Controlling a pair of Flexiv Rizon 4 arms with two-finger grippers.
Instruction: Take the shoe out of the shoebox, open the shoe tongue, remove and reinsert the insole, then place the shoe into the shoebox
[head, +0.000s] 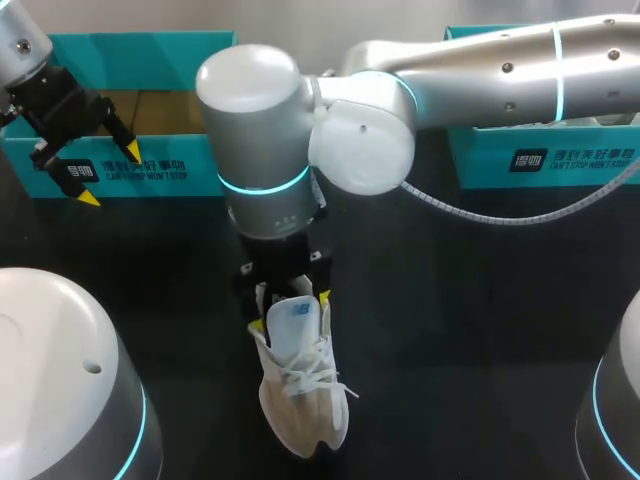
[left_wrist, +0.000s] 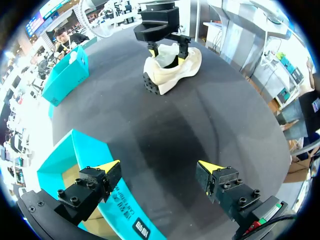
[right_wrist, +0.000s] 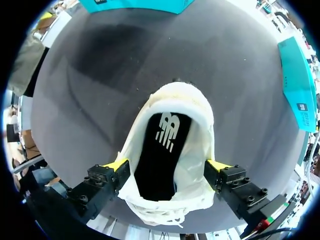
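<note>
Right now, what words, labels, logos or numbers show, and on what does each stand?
Left shoebox front wall: black logo block with white characters, beside Chinese print above "CAN'T STOP WON'T STOP".
Right shoebox front wall: the same marking.
Insole inside the shoe: a white logo, no words.
No numbers visible.

A cream-white mesh shoe (head: 300, 405) is laced with white laces (head: 312, 380). Its black insole (right_wrist: 160, 155) is marked with a white logo. The teal cardboard shoebox (head: 160, 165) is printed in black, its inside brown. The matt table (head: 480, 330) is black. The left gripper (head: 110, 175) and right gripper (right_wrist: 168, 165) are black, tipped bright yellow. The silver right arm (head: 480, 65) is ringed in cyan.
</note>
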